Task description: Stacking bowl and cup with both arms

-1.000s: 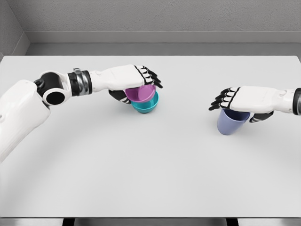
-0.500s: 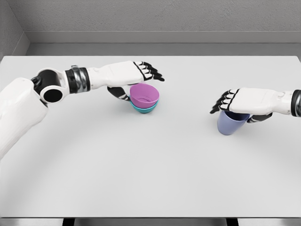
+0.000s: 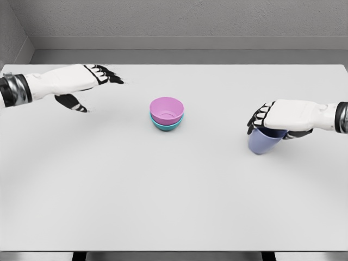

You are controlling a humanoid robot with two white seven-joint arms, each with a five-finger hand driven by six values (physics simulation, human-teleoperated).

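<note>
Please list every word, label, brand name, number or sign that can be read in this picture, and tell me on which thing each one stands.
None: no readable text shows anywhere in the head view.
The pink bowl, the teal bowl under it, the purple cup, the table, the left hand and the right hand are all plain, with no label or mark.

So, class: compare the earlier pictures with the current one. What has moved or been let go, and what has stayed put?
The left hand let go of the pink bowl and drew back to the table's left side, fingers open. The pink bowl now sits nested in the teal bowl, slightly settled. The right hand stays closed on the purple cup, almost unmoved.
</note>
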